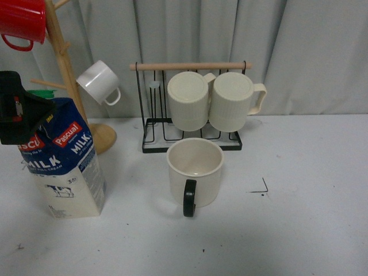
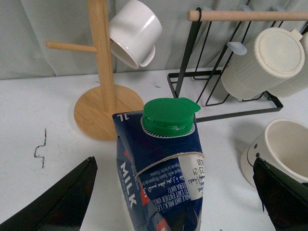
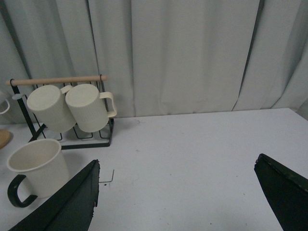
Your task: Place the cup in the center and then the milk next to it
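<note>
The cup [image 1: 195,172], wide, cream and smooth, stands upright on the center [image 1: 241,172], its black handle toward me and a black corner mark [image 1: 261,187] to its right. The milk [image 1: 63,167] stands upright at the left, blue above and cream below. My left gripper [image 1: 26,115] hangs at the carton's top. In the left wrist view it [image 2: 173,202] is open, with its fingers [image 2: 62,202] wide on either side of the milk [image 2: 163,163] and its green cap [image 2: 168,115], not touching. My right gripper [image 3: 178,202] is open over bare table, and the cup [image 3: 38,166] shows beside one finger.
A wooden mug tree [image 1: 69,75] behind the carton holds a red mug [image 1: 23,23] and a small white mug [image 1: 99,82]. A black wire rack [image 1: 190,138] behind the cup carries two ribbed cream mugs [image 1: 188,99]. A grey curtain closes off the back.
</note>
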